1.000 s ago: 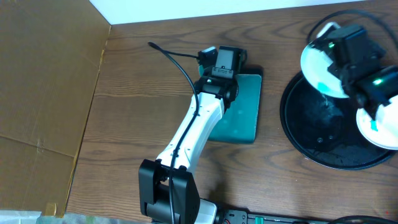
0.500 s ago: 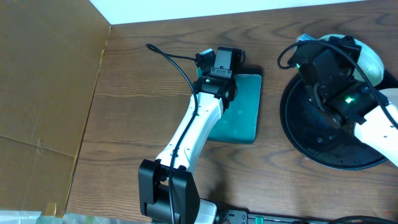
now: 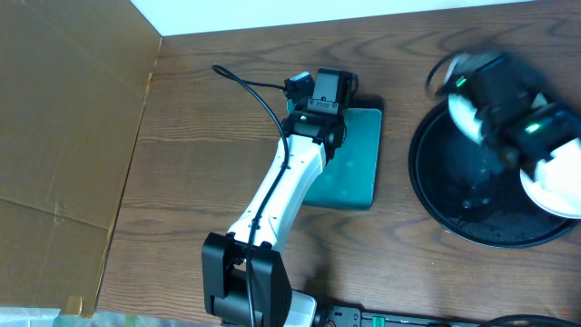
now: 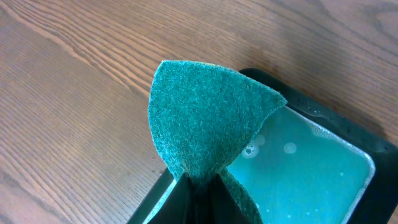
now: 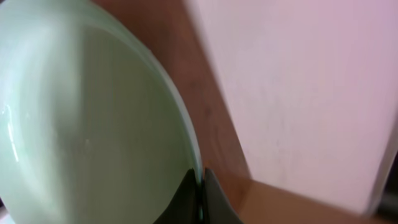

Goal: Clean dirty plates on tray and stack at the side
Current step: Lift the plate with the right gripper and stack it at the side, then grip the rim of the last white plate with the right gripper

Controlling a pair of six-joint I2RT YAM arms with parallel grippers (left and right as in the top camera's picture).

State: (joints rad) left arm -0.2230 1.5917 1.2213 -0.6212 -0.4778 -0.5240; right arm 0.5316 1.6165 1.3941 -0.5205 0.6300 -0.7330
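The right end effector point(image 5: 200, 199) pinches the rim of a plate point(image 5: 81, 124) (blurred).

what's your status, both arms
Left gripper shut on sponge over small tray. Right gripper shut on plate rim, over black tray. Second plate on tray. Nothing seen in the way.

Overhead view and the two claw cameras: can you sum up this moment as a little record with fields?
left claw: shut on a green scouring pad, at the edge of the small tray of teal liquid
right claw: pinching the rim of a pale plate
round black tray: second plate at its right side
table: brown wood
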